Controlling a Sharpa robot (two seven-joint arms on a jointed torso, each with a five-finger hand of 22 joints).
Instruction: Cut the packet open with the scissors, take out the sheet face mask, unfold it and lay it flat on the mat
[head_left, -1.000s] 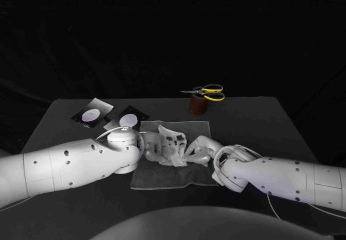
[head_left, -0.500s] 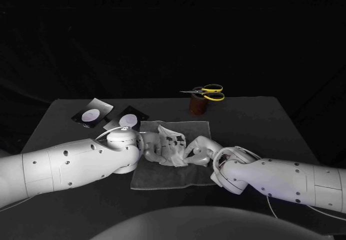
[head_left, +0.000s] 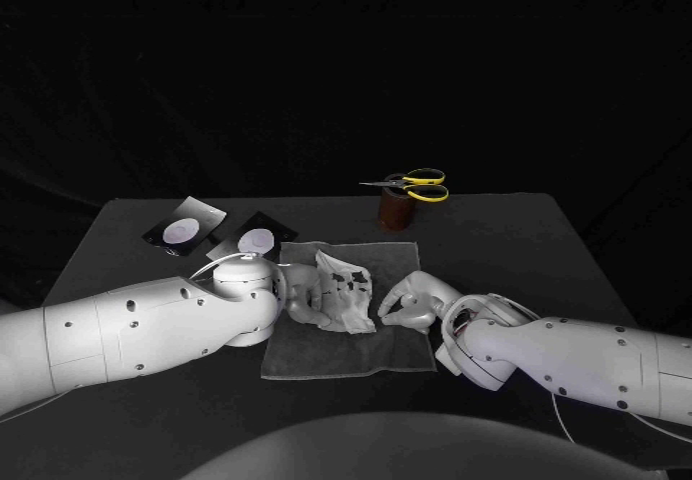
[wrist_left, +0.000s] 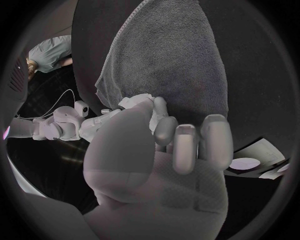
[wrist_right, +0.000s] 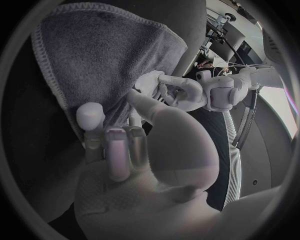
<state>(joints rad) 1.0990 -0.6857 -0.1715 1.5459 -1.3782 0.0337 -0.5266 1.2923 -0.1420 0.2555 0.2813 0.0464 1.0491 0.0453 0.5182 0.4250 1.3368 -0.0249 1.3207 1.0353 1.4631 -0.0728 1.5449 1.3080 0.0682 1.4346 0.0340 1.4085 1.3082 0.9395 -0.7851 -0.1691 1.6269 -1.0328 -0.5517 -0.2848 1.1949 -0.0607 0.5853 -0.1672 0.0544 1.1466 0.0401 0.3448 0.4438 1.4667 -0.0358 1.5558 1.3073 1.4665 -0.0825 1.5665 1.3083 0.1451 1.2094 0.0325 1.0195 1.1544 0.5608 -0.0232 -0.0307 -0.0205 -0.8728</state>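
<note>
The grey mat lies at the near middle of the black table. The right hand, fingers curled in on nothing, has drawn back rightward off the sheet face mask. The mask hangs crumpled above the mat, its left edge pinched by the left hand. Unfolding looks unfinished, so the right hand probably needs a fresh grip. The scissors rest at the far edge.

We're in a robotics lab here, black table against black drapes, white left arm and right arm bent over it.
</note>
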